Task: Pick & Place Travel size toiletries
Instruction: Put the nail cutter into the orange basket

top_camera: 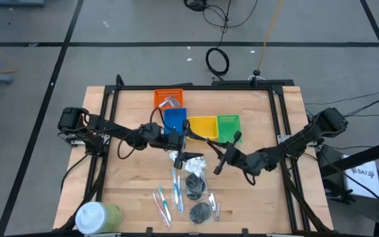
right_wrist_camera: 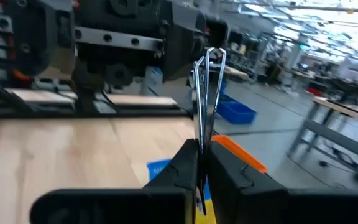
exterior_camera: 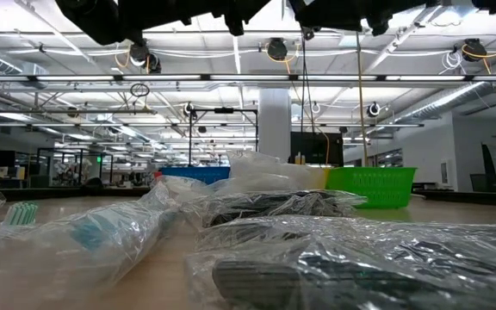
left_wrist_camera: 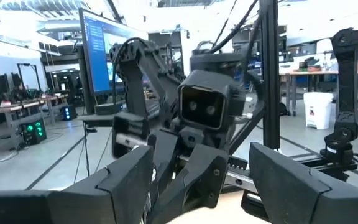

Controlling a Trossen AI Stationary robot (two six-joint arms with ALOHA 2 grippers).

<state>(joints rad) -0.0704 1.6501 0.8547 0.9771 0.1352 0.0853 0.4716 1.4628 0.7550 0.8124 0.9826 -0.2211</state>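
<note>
High view: the travel size toiletries (top_camera: 188, 187) are shown scattered on the wooden table (top_camera: 130, 171), below the gap between the two arms' tools and towards the front edge.
Right gripper (right_wrist_camera: 201, 149): the fingers are pressed together on a thin silvery stick in clear wrap (right_wrist_camera: 207, 87), which is lifted clear of the table.
Held stick, axis: its long axis is carried in line with the fingers. Its free end is pointed away from the wrist, towards the left arm and the blue tray (right_wrist_camera: 235, 112) and orange tray (right_wrist_camera: 241, 152) beyond.
Left gripper (left_wrist_camera: 201, 171): the fingers are spread apart with nothing between them. It is faced towards the right arm's wrist, close in front of it.
Toothbrushes (top_camera: 176, 191): these are laid on the front side of the left tool, just outside its reach line. Their long axes are run roughly from the tray side to the front edge, slightly fanned.
Dark grey discs (top_camera: 195, 181): two are seen, one beyond the other, on the front side of the right tool.
White packet (top_camera: 179, 158): it is found nearest the left tool's fingertips, just to their front.
Silvery sticks on the table (top_camera: 214, 205): they are laid beside the nearer disc, lengthwise towards the front edge.
Trays: the yellow tray (top_camera: 202, 126) and green tray (top_camera: 227, 125) are set just behind both tools.
Green cylinder (top_camera: 97, 216): it is stood at the front corner, well apart from the left tool.
Low view: wrapped items in crinkled clear plastic (exterior_camera: 300, 250) are seen filling the foreground.
</note>
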